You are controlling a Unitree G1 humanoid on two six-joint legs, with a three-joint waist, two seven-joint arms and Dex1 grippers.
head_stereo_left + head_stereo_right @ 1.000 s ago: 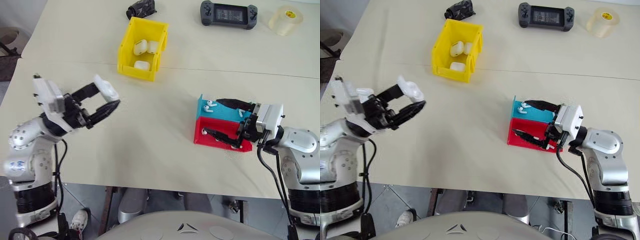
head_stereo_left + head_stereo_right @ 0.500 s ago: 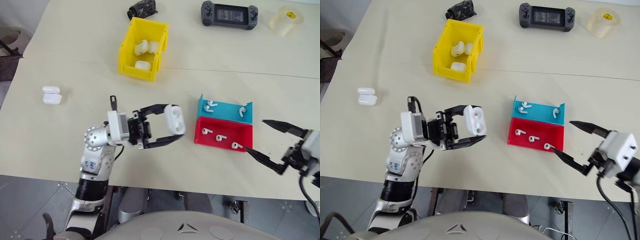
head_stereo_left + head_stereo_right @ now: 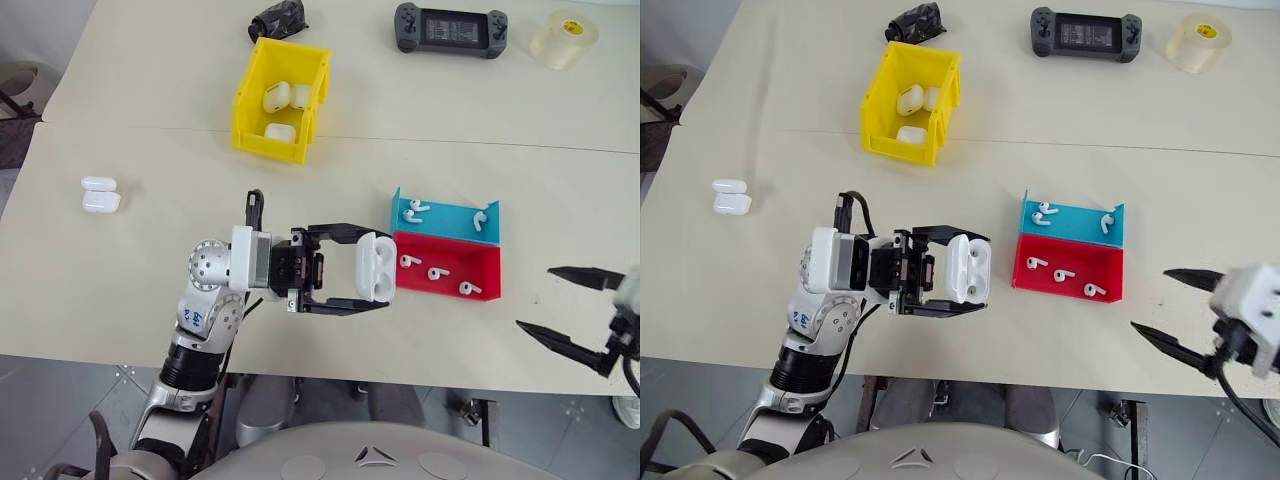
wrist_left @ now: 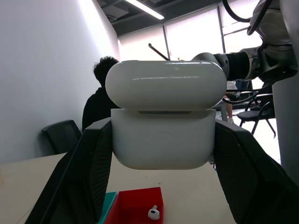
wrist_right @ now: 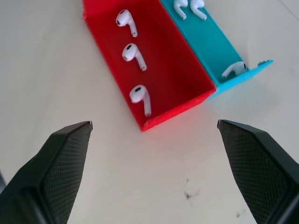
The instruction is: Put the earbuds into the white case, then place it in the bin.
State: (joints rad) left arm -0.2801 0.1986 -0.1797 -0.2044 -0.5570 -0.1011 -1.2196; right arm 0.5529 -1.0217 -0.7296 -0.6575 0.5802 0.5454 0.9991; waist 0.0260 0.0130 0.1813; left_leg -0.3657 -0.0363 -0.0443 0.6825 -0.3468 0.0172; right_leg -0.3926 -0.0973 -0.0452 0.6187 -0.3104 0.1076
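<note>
Left gripper [image 3: 362, 281], clamped on the white case [image 3: 375, 279], has carried it across to just beside the red tray [image 3: 478, 273]; right gripper [image 3: 565, 310], jaws apart, has withdrawn from the tray. Earbuds [image 3: 432, 273] remain inside, ready for loading.

The left end effector [image 3: 372, 280] points sideways toward the robot's right, its fingers clamped on the white case [image 3: 375, 280]. The right end effector [image 3: 566, 308] hangs with fingers spread wide, holding nothing.
</note>
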